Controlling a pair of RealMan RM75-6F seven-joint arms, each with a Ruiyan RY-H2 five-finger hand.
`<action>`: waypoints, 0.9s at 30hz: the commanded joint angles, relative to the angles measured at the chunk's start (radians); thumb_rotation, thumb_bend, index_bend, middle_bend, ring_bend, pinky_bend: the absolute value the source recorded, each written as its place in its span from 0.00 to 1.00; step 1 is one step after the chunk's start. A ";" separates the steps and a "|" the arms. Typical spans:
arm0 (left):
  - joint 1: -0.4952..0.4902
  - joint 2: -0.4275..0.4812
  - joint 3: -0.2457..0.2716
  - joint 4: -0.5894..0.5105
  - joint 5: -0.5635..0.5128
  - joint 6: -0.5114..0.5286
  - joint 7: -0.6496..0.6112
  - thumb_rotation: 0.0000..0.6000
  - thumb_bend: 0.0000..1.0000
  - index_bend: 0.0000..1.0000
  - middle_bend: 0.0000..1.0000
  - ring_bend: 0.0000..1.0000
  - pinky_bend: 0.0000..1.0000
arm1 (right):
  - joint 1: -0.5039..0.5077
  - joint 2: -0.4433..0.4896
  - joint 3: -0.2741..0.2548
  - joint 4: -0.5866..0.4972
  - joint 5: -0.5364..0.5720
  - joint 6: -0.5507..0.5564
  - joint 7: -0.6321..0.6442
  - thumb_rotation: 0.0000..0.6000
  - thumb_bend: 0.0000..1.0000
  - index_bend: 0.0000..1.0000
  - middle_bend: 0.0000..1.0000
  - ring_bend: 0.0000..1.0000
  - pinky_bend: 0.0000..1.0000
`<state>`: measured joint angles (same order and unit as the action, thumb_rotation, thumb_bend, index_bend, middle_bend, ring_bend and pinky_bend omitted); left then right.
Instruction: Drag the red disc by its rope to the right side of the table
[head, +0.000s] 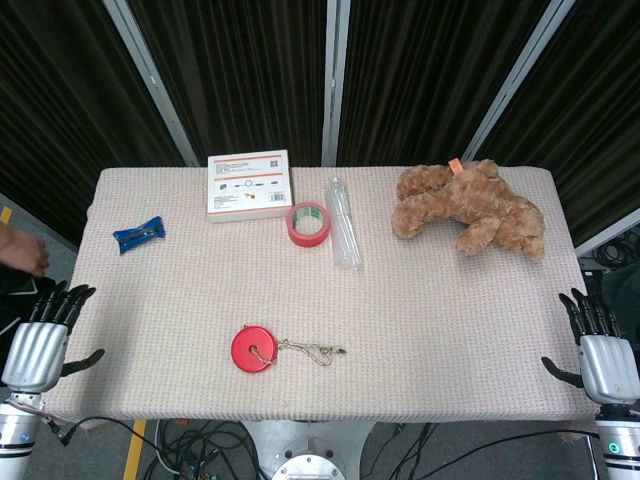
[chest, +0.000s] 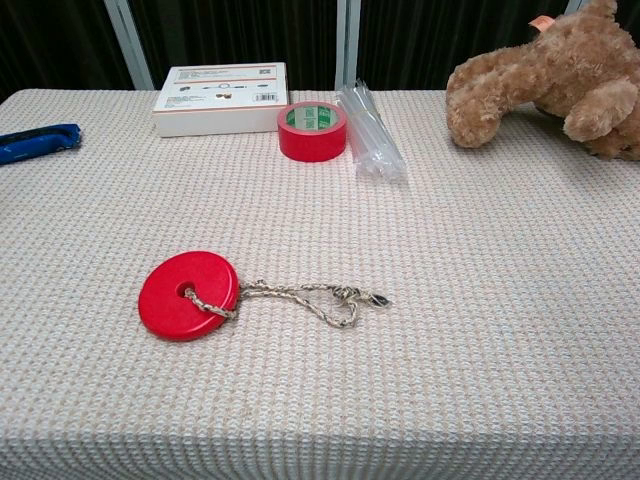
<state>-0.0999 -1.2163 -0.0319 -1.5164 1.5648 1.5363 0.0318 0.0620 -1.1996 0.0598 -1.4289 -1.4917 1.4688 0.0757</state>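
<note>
Red disc (head: 254, 350) lies left of centre near the table's (head: 450, 330) front edge in the head view, rope (head: 312, 350) trailing rightward, untouched; left hand (head: 40, 340) and right hand (head: 600, 350) wait at opposite edges, fingers apart, holding nothing; dragging seems not yet begun. From the chest view, tape roll (chest: 312, 130), clear plastic packet, box (chest: 220, 98) and teddy bear (chest: 560, 85) sit well behind; the rightward path looks unobstructed.
</note>
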 joint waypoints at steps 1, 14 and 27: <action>0.000 0.002 -0.001 -0.004 -0.003 -0.001 0.001 1.00 0.01 0.14 0.13 0.02 0.12 | 0.001 0.002 -0.001 -0.004 -0.002 -0.001 -0.002 1.00 0.06 0.00 0.00 0.00 0.00; 0.001 -0.002 -0.001 0.007 -0.009 -0.005 -0.008 1.00 0.01 0.14 0.13 0.02 0.12 | 0.080 0.041 -0.017 -0.131 -0.080 -0.083 -0.109 1.00 0.06 0.00 0.00 0.00 0.00; 0.007 -0.021 0.006 0.041 -0.010 -0.004 -0.031 1.00 0.01 0.14 0.13 0.02 0.12 | 0.332 -0.068 0.018 -0.390 -0.063 -0.432 -0.379 1.00 0.11 0.00 0.03 0.00 0.00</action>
<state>-0.0931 -1.2363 -0.0263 -1.4764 1.5555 1.5323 0.0021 0.3351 -1.2081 0.0540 -1.7814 -1.5761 1.0980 -0.2398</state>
